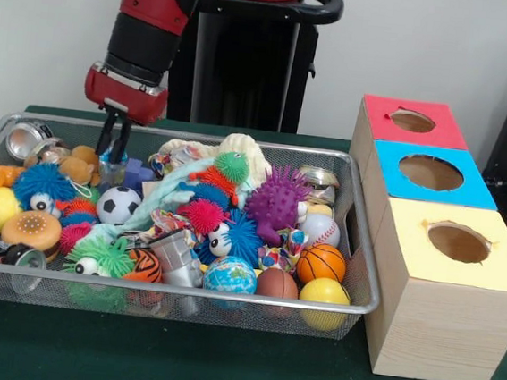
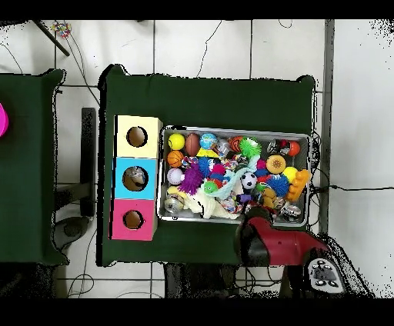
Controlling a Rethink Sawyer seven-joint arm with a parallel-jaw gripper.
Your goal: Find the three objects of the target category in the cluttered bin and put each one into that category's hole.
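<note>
1. Your green-covered table (image 1: pixel 218 366) carries everything: the bin on one side and the three boxes on the other.
2. The bin (image 1: pixel 181 293), a silver wire-mesh basket, sits just beside the boxes in the front view and is heaped with toys; overhead, its rim (image 2: pixel 235 129) shows it lying between the boxes and the arm.
3. The three wooden boxes stand in a row touching each other: yellow-topped box (image 1: pixel 462 264) nearest the front camera, blue-topped box (image 1: pixel 430 176) in the middle, red-topped box (image 1: pixel 413 123) farthest back. Each has a round hole in its lid.
4. The red arm (image 1: pixel 148 27) comes down over the bin's far corner, the one away from the boxes.
5. The gripper (image 1: pixel 112 149) reaches into the bin with its two dark fingers close together; you cannot tell whether they are pinching anything.
6. Around it lie a brown stuffed toy (image 1: pixel 78 164) and a metal can (image 1: pixel 27 139).
7. Among the clutter you can pick out a purple spiky ball (image 1: pixel 277 201), a soccer ball (image 1: pixel 118 204), a basketball (image 1: pixel 321 262), a globe ball (image 1: pixel 230 276) and a yellow ball (image 1: pixel 324 292).
</note>
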